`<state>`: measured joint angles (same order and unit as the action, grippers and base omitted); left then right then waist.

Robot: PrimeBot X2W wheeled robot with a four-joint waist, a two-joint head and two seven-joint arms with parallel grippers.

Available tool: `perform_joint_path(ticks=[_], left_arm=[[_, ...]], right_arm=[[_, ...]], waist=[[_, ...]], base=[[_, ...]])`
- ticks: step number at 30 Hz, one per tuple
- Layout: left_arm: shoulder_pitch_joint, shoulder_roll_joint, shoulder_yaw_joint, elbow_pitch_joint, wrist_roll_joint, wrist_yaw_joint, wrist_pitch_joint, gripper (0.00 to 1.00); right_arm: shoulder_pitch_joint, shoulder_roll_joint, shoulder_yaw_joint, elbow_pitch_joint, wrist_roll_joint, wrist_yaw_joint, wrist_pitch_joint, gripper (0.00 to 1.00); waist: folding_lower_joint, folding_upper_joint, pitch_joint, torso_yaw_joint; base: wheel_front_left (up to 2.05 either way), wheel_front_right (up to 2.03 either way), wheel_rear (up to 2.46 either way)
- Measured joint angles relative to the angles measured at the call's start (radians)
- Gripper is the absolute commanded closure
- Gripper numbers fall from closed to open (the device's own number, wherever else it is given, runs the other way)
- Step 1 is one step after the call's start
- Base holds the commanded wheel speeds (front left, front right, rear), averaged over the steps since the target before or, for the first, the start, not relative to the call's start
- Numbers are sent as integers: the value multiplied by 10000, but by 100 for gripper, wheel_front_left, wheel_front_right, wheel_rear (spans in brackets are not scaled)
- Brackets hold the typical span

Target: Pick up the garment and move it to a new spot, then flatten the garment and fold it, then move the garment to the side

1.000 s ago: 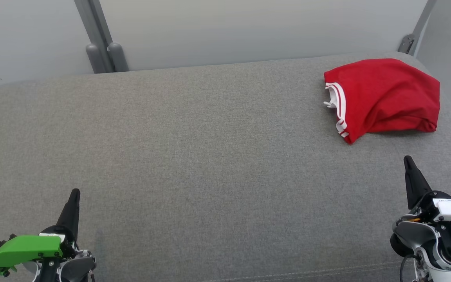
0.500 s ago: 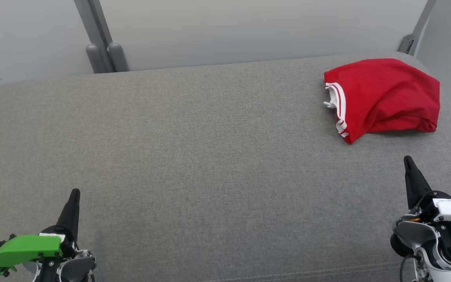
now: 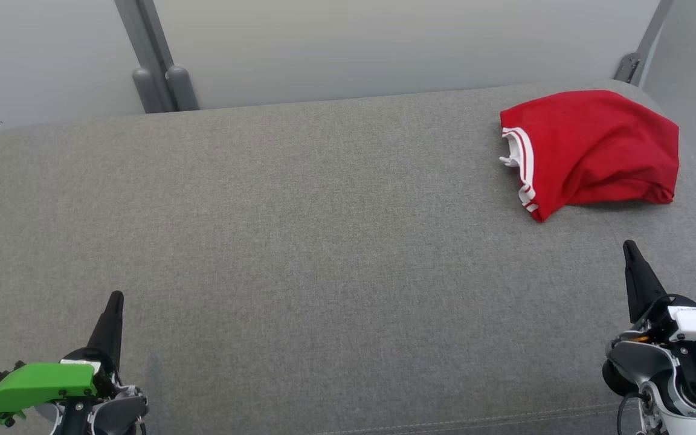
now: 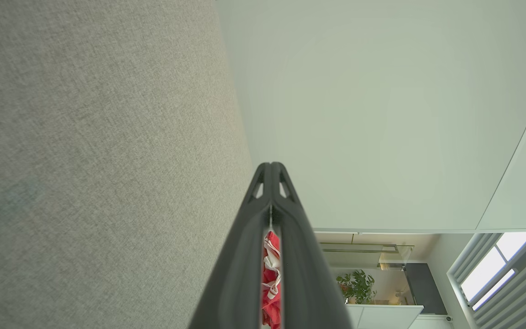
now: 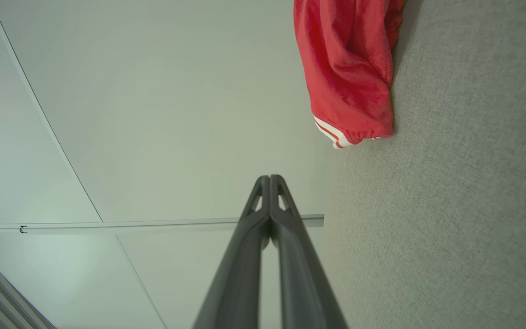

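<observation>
The garment [image 3: 596, 148] is bundled, so its underside and inner layers are hidden, and I cannot tell whether it is a shirt or a pair of shorts. In the left wrist view only a thin red and white sliver of it shows through the slot lower down between the fingers. In the right wrist view its upper part runs off the top edge. Both arms are cut off at the bottom of the head view, and the near corners of the grey upholstered bench [image 3: 324, 241] also fall outside that view.

The cloth is bright red, loosely folded over on itself with soft creases. A band of white stripes runs down the edge facing the middle of the bench, and a small white bit pokes out beside it. It lies at the far right corner of the bench, close to the back edge.

The left gripper [image 3: 115, 296] sits over the near left part of the bench, under a green cover [image 3: 37, 383], with its fingers pressed together and nothing between them. The right gripper [image 3: 628, 244] is at the near right, near the garment but apart from it. Its fingers are likewise together and empty.
</observation>
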<state>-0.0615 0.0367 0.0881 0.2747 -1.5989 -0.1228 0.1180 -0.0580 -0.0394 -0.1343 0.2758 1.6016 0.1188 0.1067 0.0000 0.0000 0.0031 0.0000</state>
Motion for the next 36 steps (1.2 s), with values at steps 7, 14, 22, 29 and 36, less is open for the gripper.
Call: perform_joint_path(ticks=[7,14,22,29,36], left_arm=[[0,0,-2,0,0,0,0,100],[0,0,-2,0,0,0,0,100],[0,0,-2,0,0,0,0,100],[0,0,-2,0,0,0,0,100],[0,0,-2,0,0,0,0,100]], right_arm=[[0,0,0,0,0,-2,0,100],[0,0,0,0,0,-2,0,100],[0,0,0,0,0,-2,0,100],[0,0,0,0,0,0,0,100],[0,0,0,0,0,0,0,100]], waist=[[0,0,0,0],[0,0,0,0],[0,0,0,0],[0,0,0,0],[0,0,0,0]], base=[[0,0,0],[0,0,0],[0,0,0],[0,0,0],[0,0,0]])
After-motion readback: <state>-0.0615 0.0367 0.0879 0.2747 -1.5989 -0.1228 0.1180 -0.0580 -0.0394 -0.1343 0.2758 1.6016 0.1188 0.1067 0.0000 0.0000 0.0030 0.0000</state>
